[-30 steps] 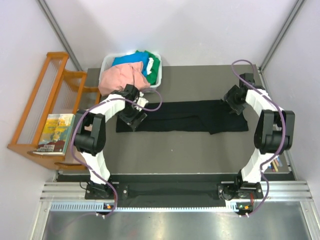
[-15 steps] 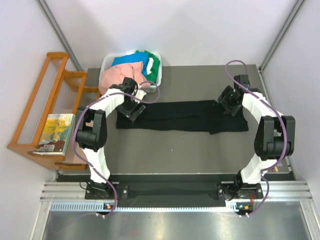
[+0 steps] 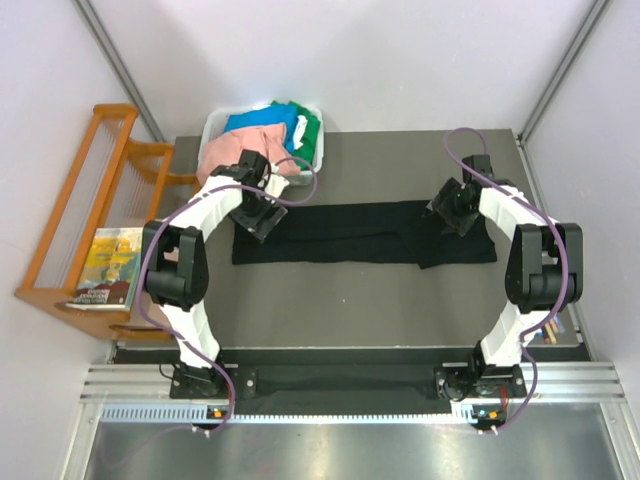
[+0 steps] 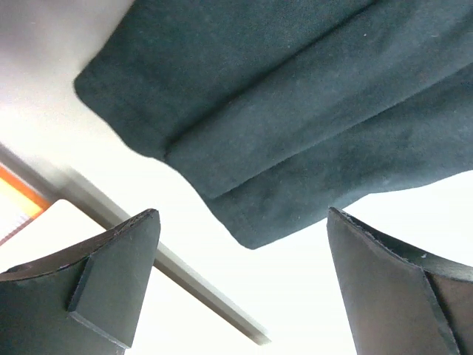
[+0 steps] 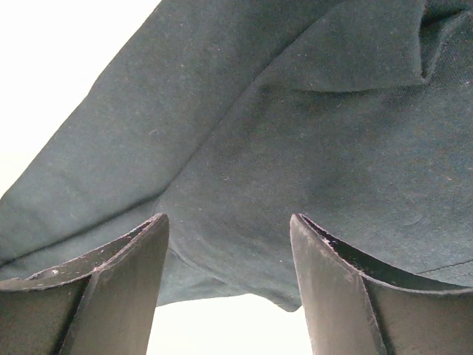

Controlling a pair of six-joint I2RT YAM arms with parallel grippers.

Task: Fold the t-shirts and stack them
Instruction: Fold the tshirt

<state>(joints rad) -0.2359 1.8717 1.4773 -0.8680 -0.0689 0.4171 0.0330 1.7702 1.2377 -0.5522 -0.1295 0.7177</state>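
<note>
Currently the black shirt [image 3: 350, 232] lies as a long folded strip across the tabletop [image 3: 400, 290]. The left pincer [image 3: 258, 216] gapes wide over its left end; the right pincer [image 3: 452, 210], moderately spread and empty, hangs over its right end. Other shirts [image 3: 250, 150] fill the bin [image 3: 321, 148].

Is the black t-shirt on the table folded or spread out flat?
Folded: the black t-shirt lies as a long narrow strip, and the left wrist view shows layered edges.

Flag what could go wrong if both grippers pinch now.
The left gripper is open over a layered corner of the black shirt; it may catch only the top layer and undo the fold. The right gripper sits over an uneven flap; the ends could lift unevenly. The left arm could snag the pink shirt overhanging the bin.
</note>
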